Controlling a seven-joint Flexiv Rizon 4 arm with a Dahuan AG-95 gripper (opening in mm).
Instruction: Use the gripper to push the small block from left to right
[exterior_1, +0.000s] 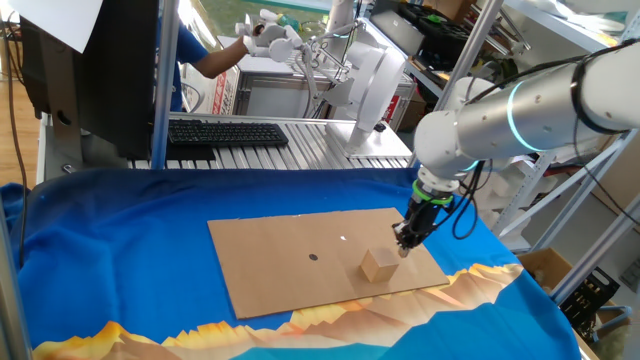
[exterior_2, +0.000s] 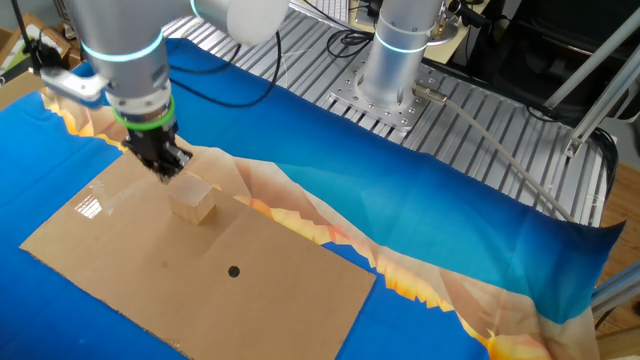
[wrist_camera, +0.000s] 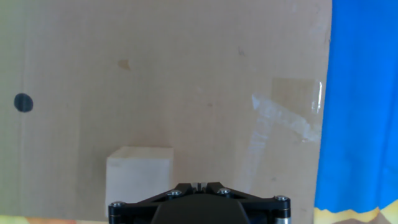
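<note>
We see the small pale wooden cube (exterior_1: 380, 265) on a brown cardboard sheet (exterior_1: 280, 260) over blue cloth (exterior_1: 110, 260), beside the clenched black narrow-tipped gripper (exterior_1: 405, 243); a keyboard (exterior_1: 225, 132) behind.

The white-and-grey arm reaches in with its wrist bent downward, the green ring sitting just above the gripper (exterior_1: 407, 240). The gripper points straight down, its narrow black fingers pressed together.

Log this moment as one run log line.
gripper: shut, low beside block | small block: on cardboard sheet | contact: unclear
</note>
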